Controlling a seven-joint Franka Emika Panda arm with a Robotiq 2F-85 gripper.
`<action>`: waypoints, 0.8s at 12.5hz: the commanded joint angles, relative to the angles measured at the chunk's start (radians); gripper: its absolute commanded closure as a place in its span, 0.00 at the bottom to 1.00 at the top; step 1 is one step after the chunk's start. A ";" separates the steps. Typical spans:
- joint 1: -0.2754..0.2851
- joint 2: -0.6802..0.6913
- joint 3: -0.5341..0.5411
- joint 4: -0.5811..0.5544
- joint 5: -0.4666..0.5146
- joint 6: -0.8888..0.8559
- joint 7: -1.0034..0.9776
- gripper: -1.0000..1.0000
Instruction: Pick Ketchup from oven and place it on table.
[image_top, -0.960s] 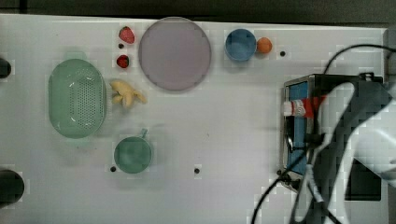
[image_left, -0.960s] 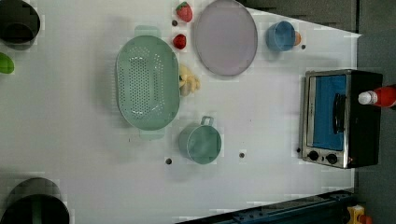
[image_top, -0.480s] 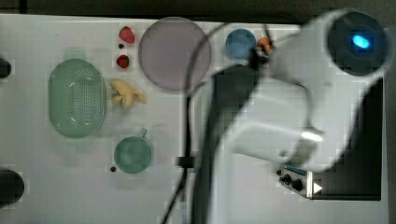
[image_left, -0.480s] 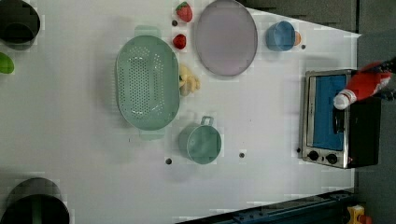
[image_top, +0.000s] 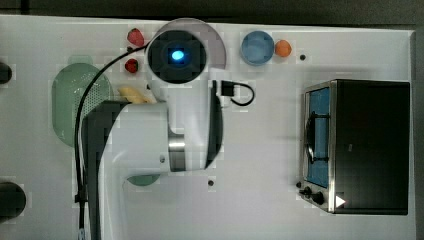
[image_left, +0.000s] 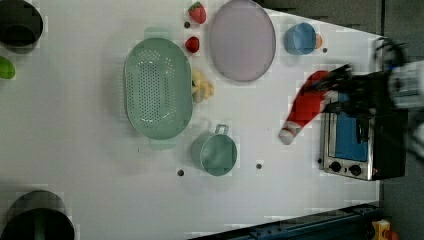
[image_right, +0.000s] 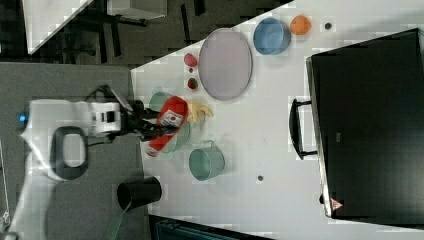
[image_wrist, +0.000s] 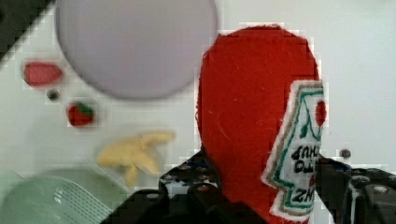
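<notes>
Jaws clamp the Ketchup (image_wrist: 252, 126) bottle's middle, cap pointing sideways, clear of the oven (image_left: 357, 145), ready to lower onto the desk (image_left: 75, 165).

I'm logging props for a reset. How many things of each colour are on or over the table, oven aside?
Red: 3, two strawberries and the held ketchup
Green: 3, colander, cup, item at the far left
Blue: 1, bowl
Orange: 1, ball
Yellow: 1, banana
Lilac: 1, plate
Black: 2, pots
Total: 12
</notes>
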 joint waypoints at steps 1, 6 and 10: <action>-0.079 -0.018 -0.073 -0.146 -0.042 0.151 -0.024 0.40; -0.080 0.025 -0.089 -0.310 -0.042 0.353 -0.024 0.40; -0.080 0.205 -0.097 -0.336 -0.041 0.529 -0.024 0.38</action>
